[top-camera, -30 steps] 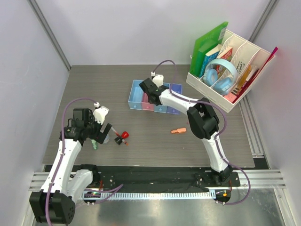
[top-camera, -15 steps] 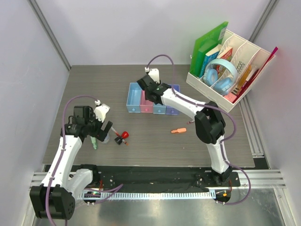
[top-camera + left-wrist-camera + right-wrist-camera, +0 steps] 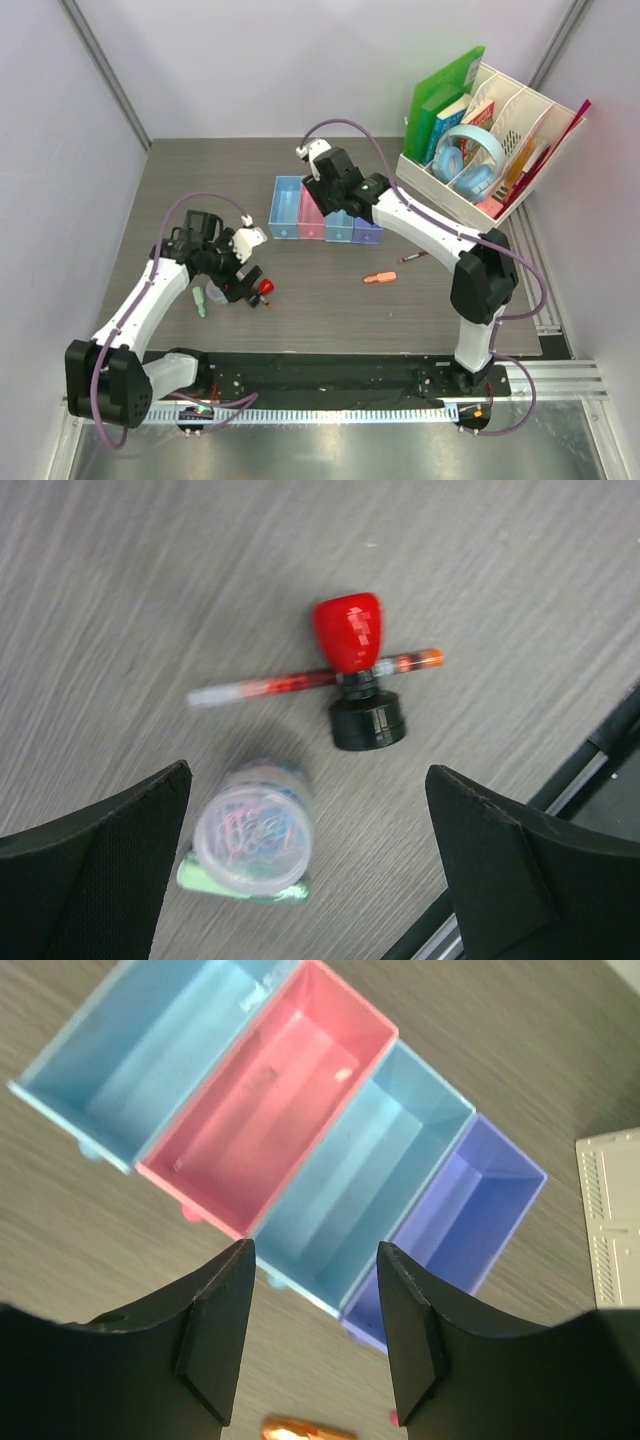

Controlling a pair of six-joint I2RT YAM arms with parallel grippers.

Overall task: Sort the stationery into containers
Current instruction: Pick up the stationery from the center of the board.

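Arms reaching over the bench [image 3: 330, 305], both empty.
Left end effector [image 3: 243, 287] gapes wide over the red pen [image 3: 270, 685] at eight o'clock; right end effector [image 3: 310, 1345], part-open, hangs above the trays [image 3: 270, 1090] at twelve.

Grey table [image 3: 200, 180] bears four joined trays [image 3: 284, 210], white organizer [image 3: 440, 195], red pen [image 3: 262, 686], orange piece [image 3: 379, 277].

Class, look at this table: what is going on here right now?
A robot is sorting stationery. Its right gripper hangs open and empty over the row of trays. The left gripper is open above a red-capped piece, a red pen and a tub of paper clips. An orange piece lies loose on the table.
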